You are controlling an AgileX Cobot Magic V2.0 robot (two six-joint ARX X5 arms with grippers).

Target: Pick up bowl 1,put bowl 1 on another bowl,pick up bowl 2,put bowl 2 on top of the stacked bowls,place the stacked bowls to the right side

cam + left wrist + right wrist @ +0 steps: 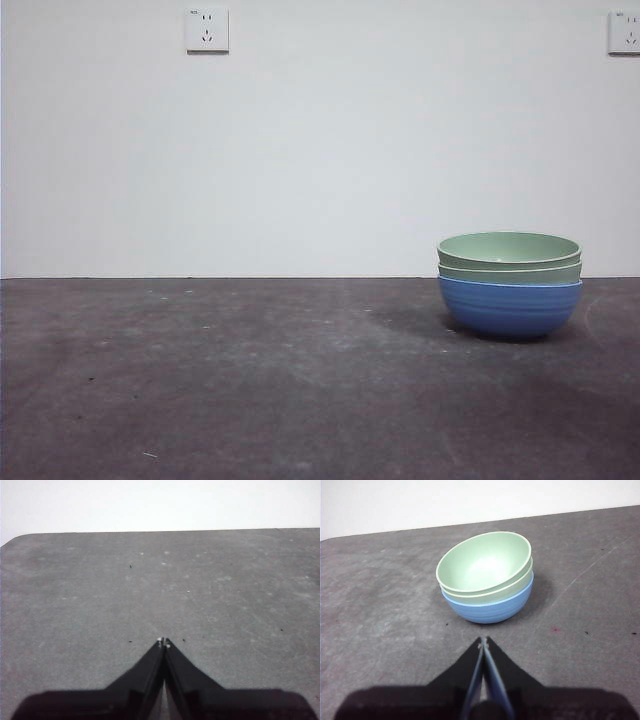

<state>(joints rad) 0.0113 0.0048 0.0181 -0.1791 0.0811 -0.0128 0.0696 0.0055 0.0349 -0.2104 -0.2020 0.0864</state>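
Observation:
The stacked bowls (509,285) stand on the right side of the table: two pale green bowls (509,253) nested in the blue ribbed bowl (510,307). In the right wrist view the stacked bowls (486,577) sit a short way beyond my right gripper (483,641), which is shut and empty, apart from them. My left gripper (163,642) is shut and empty over bare table, with no bowl in its view. Neither arm shows in the front view.
The dark grey table (250,380) runs back to a white wall with two sockets (207,30). In the left wrist view the table's far edge (150,531) and a rounded corner show.

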